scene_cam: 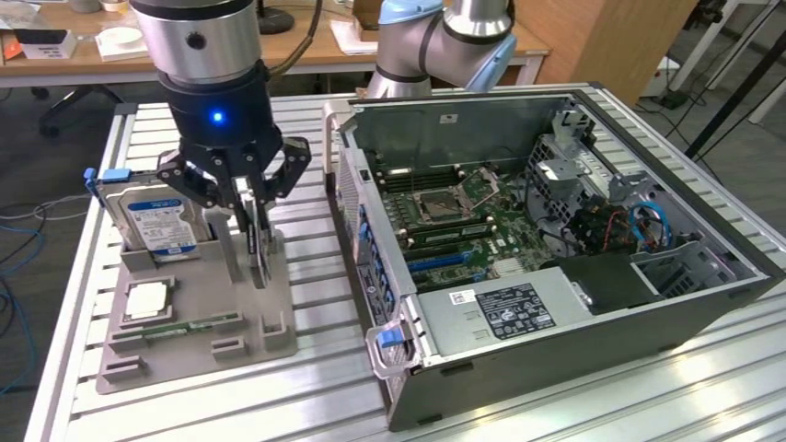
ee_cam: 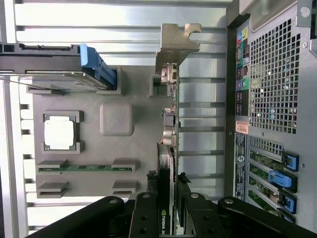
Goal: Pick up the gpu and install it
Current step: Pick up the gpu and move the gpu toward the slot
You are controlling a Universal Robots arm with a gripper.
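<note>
Over the grey holder tray (scene_cam: pixel 197 345) on the exterior view's left, I have the end effector (scene_cam: pixel 252 221) pointing straight down at the gpu (scene_cam: pixel 258 262). The card hangs from the fingers, lifted out of its slot in the tray, upright.

Wrist view: gpu (ee_cam: pixel 170 119) is seen edge-on and runs right down the middle between the end effector (ee_cam: pixel 167 176) fingers. Both fingers press against the card's faces, one on each side, so I read it as clamped on the gpu. The silver bracket sits at the far end of the card, away from the fingers. The lower edge hangs free above the tray.

Other items in the tray:
- hard drive (scene_cam: pixel 154 216), blue label, standing upright in its slot just beside the gpu
- square silver processor chip (scene_cam: pixel 145 299) lying flat in a pocket
- narrow green memory stick (scene_cam: pixel 184 324) standing on its long edge next to the chip

Open computer case (scene_cam: pixel 553 359) lies on its side on the worktop (scene_cam: pixel 319 396), on the exterior view's right of the tray, close but not touching. The motherboard (scene_cam: pixel 455 212) is exposed. In the wrist view the case's rear panel (ee_cam: pixel 277 74) is just beside the tray.
</note>
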